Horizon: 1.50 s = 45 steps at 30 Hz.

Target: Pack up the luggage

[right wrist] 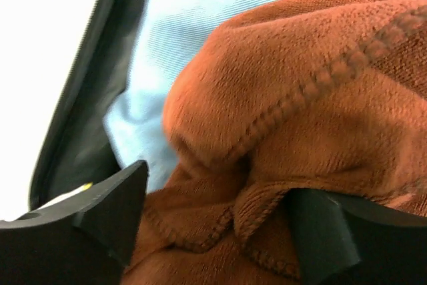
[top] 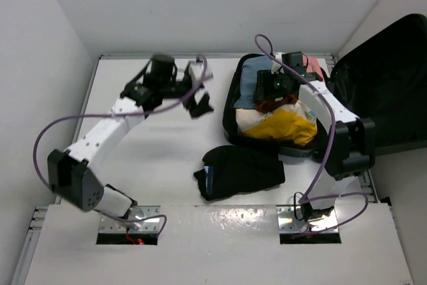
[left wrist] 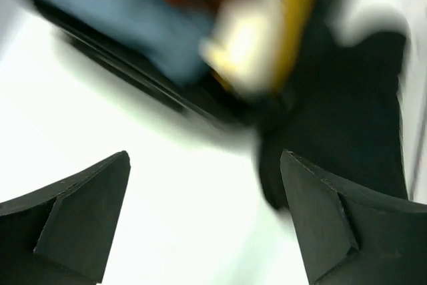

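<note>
Currently: Luggage Open, Both Grippers Apart

Left gripper (top: 199, 105): jaws wide apart above the desk (top: 147, 158). The luggage (top: 229, 117) lies open just beside it, on the right arm's side. Right gripper (right wrist: 217, 211): inside the luggage, jaws apart, straddling a rust-brown fleece (right wrist: 300, 98) that lies on light-blue cloth (right wrist: 200, 18). A folded black garment (top: 240, 170) lies on the desk, nearer the arm bases than either gripper.

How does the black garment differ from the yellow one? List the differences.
The black garment lies on the table beside the luggage; the yellow garment sits inside it. The black garment lies alone; the yellow garment is pressed against other clothes. The black garment looks larger than the yellow garment. Both are soft, bunched fabric.
</note>
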Tool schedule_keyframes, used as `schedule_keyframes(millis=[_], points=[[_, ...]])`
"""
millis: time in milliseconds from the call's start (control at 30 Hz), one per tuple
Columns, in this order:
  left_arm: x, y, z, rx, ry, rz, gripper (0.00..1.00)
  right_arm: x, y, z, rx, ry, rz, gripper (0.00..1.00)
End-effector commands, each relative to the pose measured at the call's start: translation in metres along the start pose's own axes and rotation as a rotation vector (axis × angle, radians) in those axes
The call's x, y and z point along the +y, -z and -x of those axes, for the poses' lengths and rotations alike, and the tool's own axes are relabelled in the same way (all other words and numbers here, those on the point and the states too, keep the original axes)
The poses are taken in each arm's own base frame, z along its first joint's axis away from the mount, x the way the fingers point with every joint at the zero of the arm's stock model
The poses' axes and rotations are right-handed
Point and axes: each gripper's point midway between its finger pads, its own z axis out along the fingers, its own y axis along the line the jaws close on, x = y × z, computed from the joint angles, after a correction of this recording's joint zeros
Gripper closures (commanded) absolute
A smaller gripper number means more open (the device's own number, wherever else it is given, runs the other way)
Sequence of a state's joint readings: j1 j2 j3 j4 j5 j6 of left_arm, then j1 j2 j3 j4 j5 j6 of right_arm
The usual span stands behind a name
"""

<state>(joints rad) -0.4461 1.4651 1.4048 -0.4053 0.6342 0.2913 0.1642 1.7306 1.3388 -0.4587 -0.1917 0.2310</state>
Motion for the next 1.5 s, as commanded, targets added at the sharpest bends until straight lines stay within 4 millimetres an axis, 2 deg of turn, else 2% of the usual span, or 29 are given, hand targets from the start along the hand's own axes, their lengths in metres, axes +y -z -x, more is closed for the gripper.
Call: schedule_keyframes(millis=[0, 33, 67, 100, 133, 200, 233, 267, 300, 333, 367, 400, 433, 467, 567, 600, 667, 700, 800, 833, 933, 1033, 1100, 1167, 1233, 1267, 1333, 1367, 1467], points=[[-0.062, 0.008, -0.058, 0.133, -0.245, -0.146, 0.0, 0.022, 0.05, 0.022, -0.06, -0.031, 0.107, 0.17], [-0.078, 0.007, -0.084, 0.169, -0.231, -0.176, 0.0, 0.034, 0.062, 0.031, -0.087, -0.027, 0.161, 0.15], [-0.084, 0.006, -0.082, 0.14, -0.258, -0.179, 0.0, 0.048, 0.09, 0.057, -0.17, -0.007, 0.209, 0.12], [-0.092, 0.007, -0.081, 0.129, -0.272, -0.177, 0.0, 0.059, 0.104, 0.065, -0.204, 0.013, 0.248, 0.08], [-0.107, 0.0, -0.094, 0.152, -0.272, -0.202, 0.0, 0.068, 0.125, 0.075, -0.256, 0.037, 0.263, 0.0], [-0.119, -0.011, -0.092, 0.14, -0.297, -0.209, 0.0, 0.079, 0.162, 0.092, -0.335, 0.073, 0.278, 0.0], [-0.129, -0.016, -0.098, 0.15, -0.295, -0.231, 0.0, 0.078, 0.186, 0.102, -0.388, 0.092, 0.266, 0.0], [-0.145, -0.022, -0.103, 0.159, -0.308, -0.251, 0.0, 0.082, 0.191, 0.092, -0.354, 0.097, 0.266, 0.0], [-0.151, -0.031, -0.101, 0.144, -0.312, -0.245, 0.0, 0.082, 0.199, 0.092, -0.364, 0.116, 0.256, 0.0], [-0.161, -0.036, -0.104, 0.148, -0.311, -0.256, 0.0, 0.074, 0.201, 0.087, -0.357, 0.105, 0.234, 0.0], [-0.181, -0.044, -0.111, 0.164, -0.328, -0.281, 0.0, 0.071, 0.217, 0.081, -0.377, 0.126, 0.203, 0.0], [-0.188, -0.052, -0.102, 0.13, -0.333, -0.272, 0.0, 0.064, 0.208, 0.065, -0.338, 0.115, 0.191, 0.0], [-0.197, -0.056, -0.103, 0.132, -0.325, -0.281, 0.0, 0.059, 0.216, 0.058, -0.344, 0.116, 0.173, 0.0], [-0.215, -0.063, -0.108, 0.148, -0.308, -0.308, 0.0, 0.053, 0.223, 0.051, -0.353, 0.114, 0.145, 0.0], [-0.239, -0.077, -0.108, 0.137, -0.298, -0.338, 0.0, 0.033, 0.228, 0.026, -0.338, 0.099, 0.089, 0.0], [-0.244, -0.085, -0.121, 0.169, -0.291, -0.344, 0.0, 0.034, 0.229, 0.019, -0.329, 0.097, 0.095, 0.0], [-0.242, -0.098, -0.123, 0.19, -0.248, -0.324, 0.0, 0.021, 0.234, 0.012, -0.335, 0.062, 0.058, 0.0], [-0.244, -0.107, -0.139, 0.236, -0.232, -0.332, 0.0, 0.018, 0.235, 0.011, -0.336, 0.045, 0.051, 0.0], [-0.243, -0.12, -0.154, 0.275, -0.22, -0.325, 0.0, 0.019, 0.243, 0.009, -0.35, 0.015, 0.048, 0.0], [-0.242, -0.125, -0.168, 0.309, -0.232, -0.324, 0.0, 0.017, 0.245, 0.01, -0.353, 0.011, 0.042, 0.0], [-0.244, -0.132, -0.182, 0.327, -0.25, -0.343, 0.0, 0.016, 0.252, 0.006, -0.359, 0.02, 0.028, 0.0], [-0.249, -0.137, -0.209, 0.394, -0.248, -0.355, 0.0, 0.011, 0.255, 0.004, -0.357, 0.018, 0.013, 0.0], [-0.249, -0.145, -0.218, 0.415, -0.245, -0.36, 0.0, 0.008, 0.258, 0.006, -0.367, 0.02, 0.0, 0.0], [-0.249, -0.144, -0.225, 0.451, -0.229, -0.377, 0.13, 0.005, 0.26, 0.007, -0.373, 0.03, -0.008, 0.0], [-0.248, -0.145, -0.218, 0.439, -0.217, -0.441, 0.27, 0.005, 0.261, 0.007, -0.376, 0.034, -0.01, 0.06], [-0.249, -0.139, -0.217, 0.448, -0.217, -0.471, 0.41, 0.003, 0.262, 0.008, -0.383, 0.042, -0.017, 0.08], [-0.241, -0.133, -0.189, 0.38, -0.255, -0.49, 0.57, 0.001, 0.262, 0.008, -0.388, 0.035, -0.017, 0.14], [-0.242, -0.129, -0.179, 0.352, -0.278, -0.5, 0.7, -0.001, 0.26, 0.009, -0.392, 0.025, -0.019, 0.14], [-0.218, -0.119, -0.127, 0.235, -0.352, -0.46, 0.9, -0.004, 0.257, 0.01, -0.423, -0.004, -0.021, 0.16]])
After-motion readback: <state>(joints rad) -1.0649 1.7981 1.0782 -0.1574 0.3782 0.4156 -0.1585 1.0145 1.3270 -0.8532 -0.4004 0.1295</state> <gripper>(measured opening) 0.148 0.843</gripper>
